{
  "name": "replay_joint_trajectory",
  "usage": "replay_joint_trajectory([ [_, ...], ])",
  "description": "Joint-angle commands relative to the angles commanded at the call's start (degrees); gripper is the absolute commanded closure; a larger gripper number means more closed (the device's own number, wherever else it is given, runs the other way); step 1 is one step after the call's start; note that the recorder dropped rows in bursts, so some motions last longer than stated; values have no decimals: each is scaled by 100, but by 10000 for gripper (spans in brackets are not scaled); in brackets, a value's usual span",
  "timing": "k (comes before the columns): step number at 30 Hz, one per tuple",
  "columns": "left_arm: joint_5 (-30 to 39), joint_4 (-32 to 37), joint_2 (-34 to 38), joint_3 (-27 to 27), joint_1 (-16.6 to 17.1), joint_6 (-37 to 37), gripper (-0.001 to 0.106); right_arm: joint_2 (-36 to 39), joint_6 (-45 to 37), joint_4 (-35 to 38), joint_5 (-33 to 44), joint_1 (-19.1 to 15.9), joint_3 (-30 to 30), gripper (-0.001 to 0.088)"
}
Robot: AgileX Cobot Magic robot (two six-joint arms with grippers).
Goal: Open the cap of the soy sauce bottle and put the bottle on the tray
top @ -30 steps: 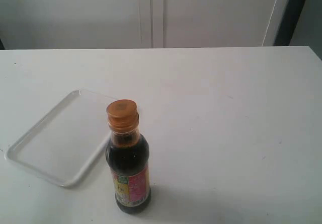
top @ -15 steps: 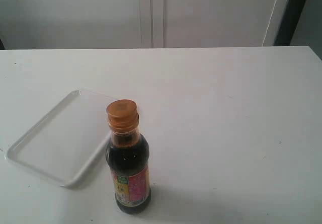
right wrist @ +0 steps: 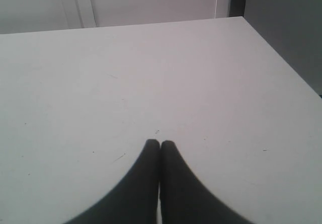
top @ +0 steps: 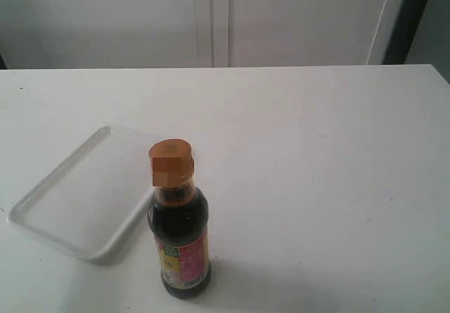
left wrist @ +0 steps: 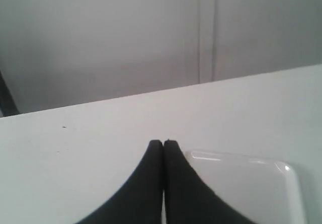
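Exterior view: no arm is in sight, so the task looks unstarted. The small round glass soy sauce bottle [top: 178, 239] of dark liquid, with a pink-and-yellow label, stands upright on the white table [top: 316, 186], just beside the flat white plastic tray [top: 42, 214]. Its orange-brown flip-top cap [top: 171, 162] is down. One gripper likely must steady the body while the other lifts the lid.

Left wrist view: the left gripper [left wrist: 162, 143] has its black fingers pressed together, empty, near the tray's corner.

Right wrist view: the right gripper [right wrist: 160, 143] is likewise closed and empty over bare table.
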Motion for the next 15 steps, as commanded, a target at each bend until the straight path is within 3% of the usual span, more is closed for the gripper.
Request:
replay_joint_trajectory([
  [3, -200, 687, 299, 124, 0, -135, 1053, 0, 0, 0, 0, 0, 0, 868],
  [7, -1023, 2219, 706, 128, 0, -917, 1053, 0, 0, 0, 0, 0, 0, 868],
  [12, -1308, 2857, 992, 128, 0, -1515, 1053, 0, 0, 0, 0, 0, 0, 868],
  [15, -1579, 3714, 1064, 128, 0, -1934, 1053, 0, 0, 0, 0, 0, 0, 868],
])
